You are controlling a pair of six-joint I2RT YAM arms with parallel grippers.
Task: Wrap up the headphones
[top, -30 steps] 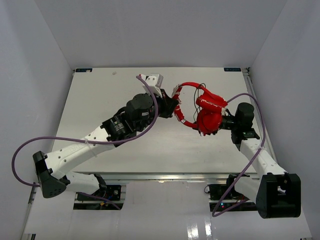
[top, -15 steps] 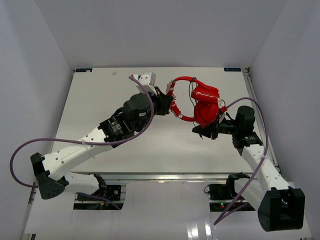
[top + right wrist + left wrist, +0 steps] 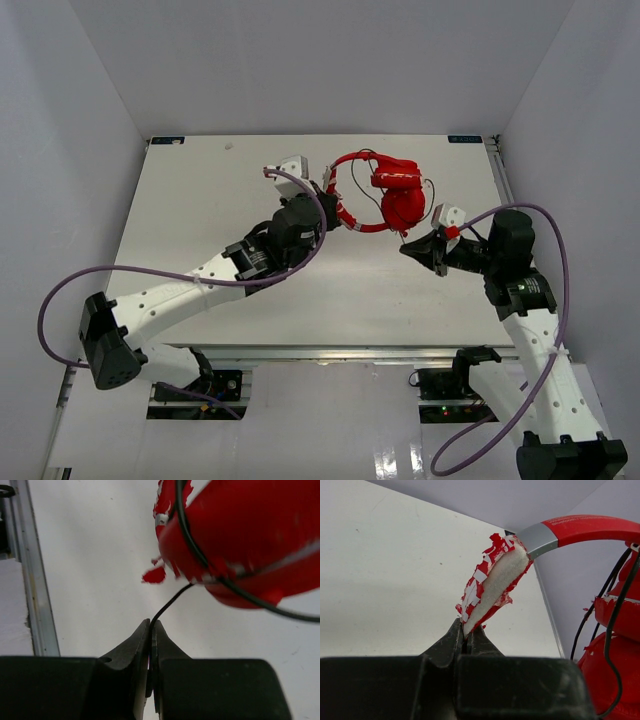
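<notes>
- Since a second ago my right gripper (image 3: 410,248) has backed off the earcups (image 3: 403,208). It was pressed against them and now sits apart on their near side.
- The headphones (image 3: 385,190) have shifted farther up the table (image 3: 190,220), with the headband at the tips of my left gripper (image 3: 330,203).
- Only the left wrist view shows that grip: the fingers (image 3: 451,639) pinch the frayed, white-padded end of the headband (image 3: 492,582), and the earcups hang to their right.
- Only the right wrist view shows the other grip: the fingers (image 3: 135,642) are pressed together on the thin black cable (image 3: 167,602), which runs from their tips up onto the earcup just beyond.
</notes>
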